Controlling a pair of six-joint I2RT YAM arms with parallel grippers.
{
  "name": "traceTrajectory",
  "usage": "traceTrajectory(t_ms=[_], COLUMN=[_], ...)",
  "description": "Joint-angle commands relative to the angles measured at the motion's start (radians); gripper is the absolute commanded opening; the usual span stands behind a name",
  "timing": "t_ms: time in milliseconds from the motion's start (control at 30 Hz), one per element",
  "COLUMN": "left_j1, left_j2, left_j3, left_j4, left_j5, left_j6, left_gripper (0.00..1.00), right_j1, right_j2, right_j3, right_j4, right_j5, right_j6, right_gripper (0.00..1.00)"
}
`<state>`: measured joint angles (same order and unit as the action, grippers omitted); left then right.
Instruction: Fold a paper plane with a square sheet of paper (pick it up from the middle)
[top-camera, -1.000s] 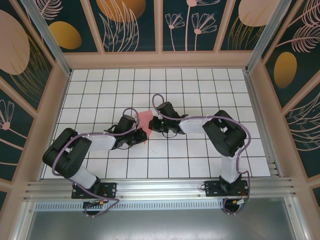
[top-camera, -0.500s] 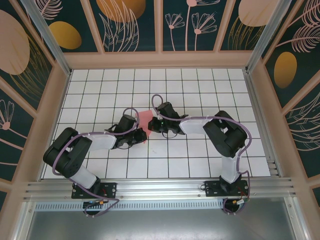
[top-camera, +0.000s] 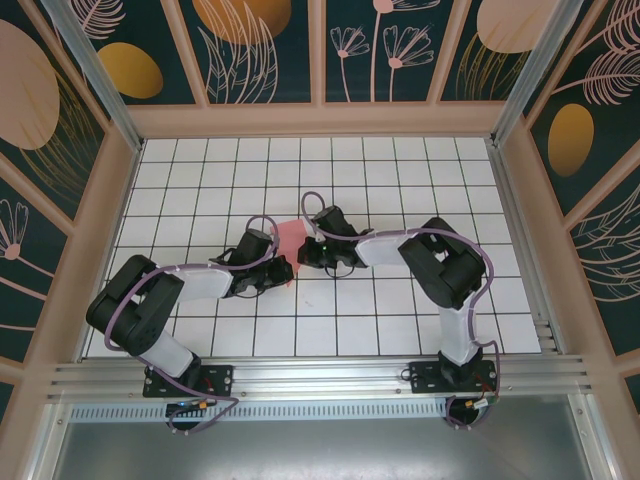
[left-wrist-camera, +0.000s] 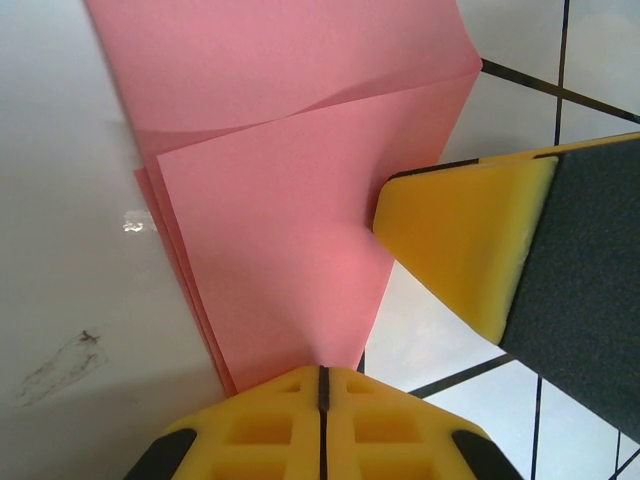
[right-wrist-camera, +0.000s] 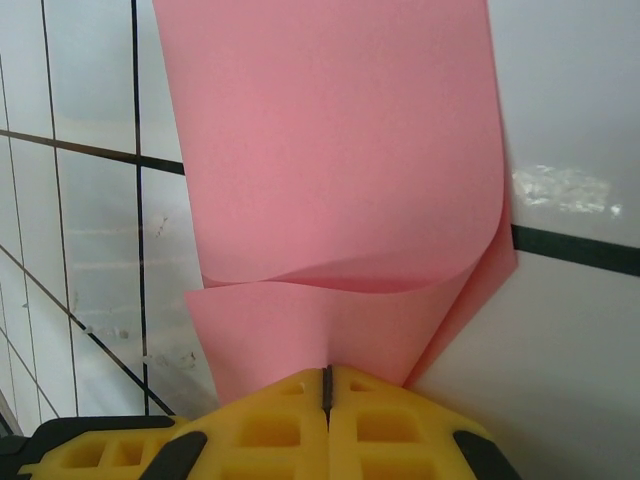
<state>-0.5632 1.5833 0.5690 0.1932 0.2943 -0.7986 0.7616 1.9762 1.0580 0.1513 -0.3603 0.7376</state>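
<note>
The left arm (top-camera: 150, 310) is reaching in low from the left across the white grid table (top-camera: 400, 180) toward its centre. The left gripper (left-wrist-camera: 322, 372) is pinching one corner of the sheet of paper (left-wrist-camera: 290, 170), its yellow tips pressed together on several stacked salmon-pink layers. The sheet, already folded over itself, is sitting at the middle of the table between the two grippers. One flap is lying diagonally across the layer beneath it and another is curling up in a soft arc. Whether it is resting on the tiles or hanging just above them cannot be told. Just right of it, the right gripper (right-wrist-camera: 327, 375) is pressing on the opposite edge of the same sheet, jaws closed tight. One of its fingers (left-wrist-camera: 460, 240) is showing in the left wrist view at the sheet's edge. The right arm (top-camera: 450, 270) is bending in from the right.
</note>
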Motion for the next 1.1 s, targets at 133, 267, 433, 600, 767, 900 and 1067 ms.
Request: traceTrajectory(t_ms=[133, 267, 433, 600, 767, 900, 1067], left_j1=[-0.002, -0.003, -0.003, -0.003, -0.003, -0.002, -0.003], left_j2=[0.027, 0.030, 0.030, 0.029, 0.027, 0.027, 0.026], left_j3=[-0.009, -0.009, -0.003, 0.001, 0.005, 0.008, 0.010], left_j4=[-0.111, -0.110, -0.110, -0.110, -0.112, -0.112, -0.112], left_j5=[-0.044, -0.040, -0.038, -0.040, -0.041, -0.043, -0.044], left_j6=[0.028, 0.028, 0.030, 0.028, 0.028, 0.030, 0.030], left_gripper=[0.08, 0.08, 0.08, 0.09, 0.09, 0.09, 0.08], right_j1=[-0.061, -0.088, -0.120, -0.122, -0.086, -0.027, 0.011], right_j2=[0.038, 0.049, 0.057, -0.009, -0.076, -0.066, -0.013], right_j3=[0.053, 0.064, 0.092, 0.103, 0.078, 0.055, 0.067], right_j4=[-0.049, -0.058, -0.090, -0.119, -0.124, -0.109, -0.094], right_j5=[0.035, 0.041, 0.072, 0.123, 0.119, 0.069, 0.030], right_j6=[-0.047, -0.056, -0.065, -0.093, -0.124, -0.121, -0.101], right_gripper=[0.05, 0.05, 0.05, 0.04, 0.05, 0.05, 0.05])
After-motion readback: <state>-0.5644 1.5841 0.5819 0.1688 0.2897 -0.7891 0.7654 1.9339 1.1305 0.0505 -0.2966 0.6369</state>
